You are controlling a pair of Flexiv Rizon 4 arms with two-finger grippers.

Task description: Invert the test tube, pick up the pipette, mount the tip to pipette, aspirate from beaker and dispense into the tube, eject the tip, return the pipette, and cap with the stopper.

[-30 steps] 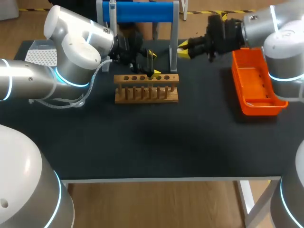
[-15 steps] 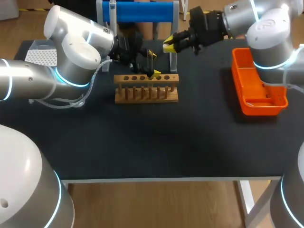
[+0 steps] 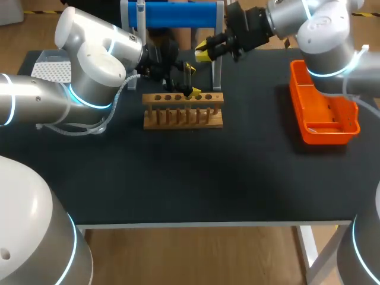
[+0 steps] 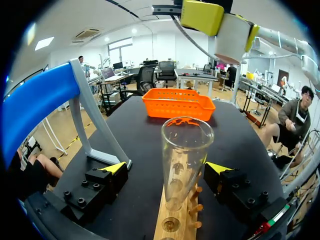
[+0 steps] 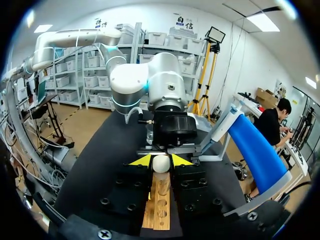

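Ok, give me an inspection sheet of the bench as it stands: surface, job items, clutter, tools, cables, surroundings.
Surface: black table top, no spill seen.
Job's things: clear glass test tube upright, mouth up, in the wooden tube rack; blue pipette stand behind the rack; white perforated box at far left.
Clutter: orange plastic basket on the right.
Tools: left tool open, a finger either side of the tube, not touching it; right tool shut on a white round stopper.
Cables: pale hose looping off my left arm.
Surroundings: people near the bench, desks, chairs and storage shelves.
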